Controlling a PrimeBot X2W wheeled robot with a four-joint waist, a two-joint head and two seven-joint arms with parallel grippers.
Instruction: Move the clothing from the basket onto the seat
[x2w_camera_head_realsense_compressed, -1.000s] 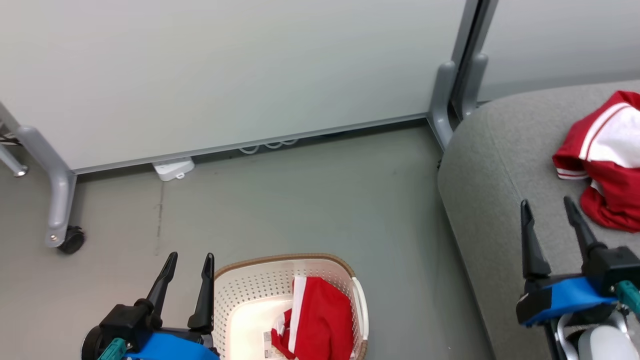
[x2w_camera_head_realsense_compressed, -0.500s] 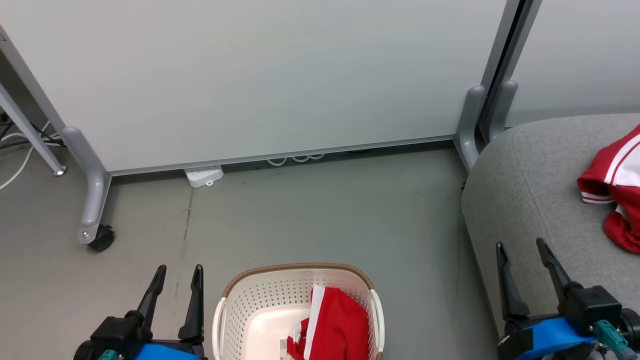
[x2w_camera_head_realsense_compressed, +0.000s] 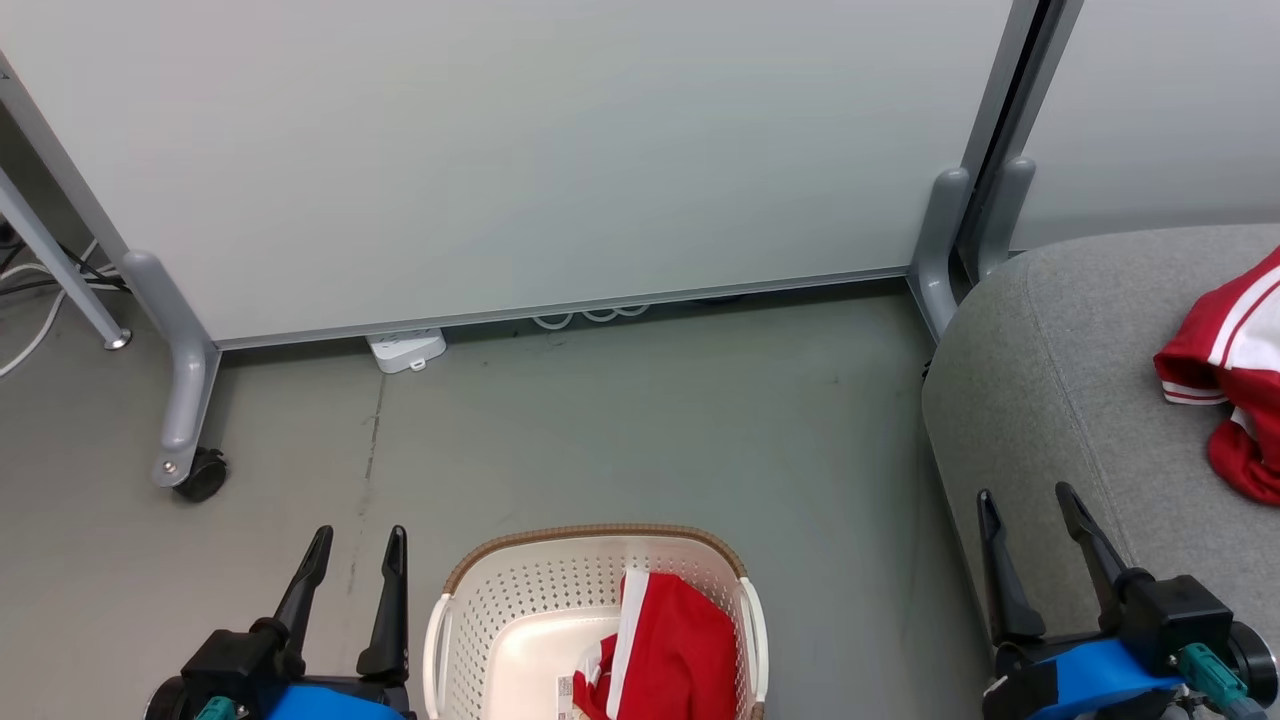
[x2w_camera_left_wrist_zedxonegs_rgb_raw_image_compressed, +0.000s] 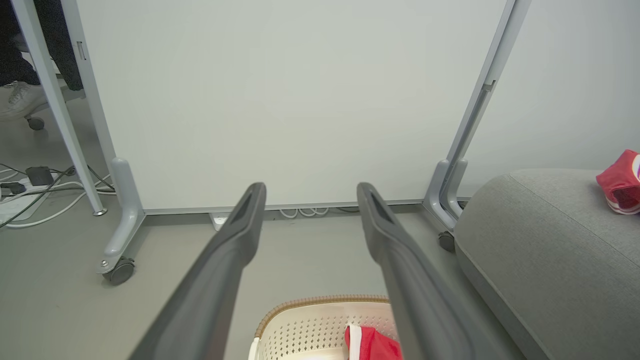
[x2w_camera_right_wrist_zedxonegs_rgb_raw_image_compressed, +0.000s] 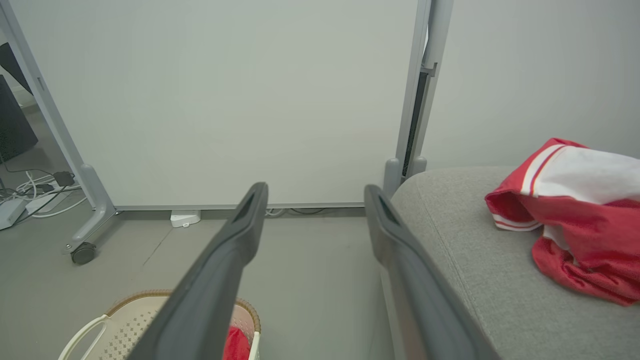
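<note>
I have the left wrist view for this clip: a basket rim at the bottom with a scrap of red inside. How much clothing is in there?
Observer: The head view shows a red heap with a white stripe, lying against the robot's right side of the basket. The rest of the basket's floor is bare.
Operator: And the red bit at my right edge?
Observer: In the right wrist view it is a crumpled red garment with a broad white panel, lying on the seat.
Operator: Where is the right claw?
Observer: In the head view, the right claw is open and empty, at the seat's near edge and apart from that garment.
</note>
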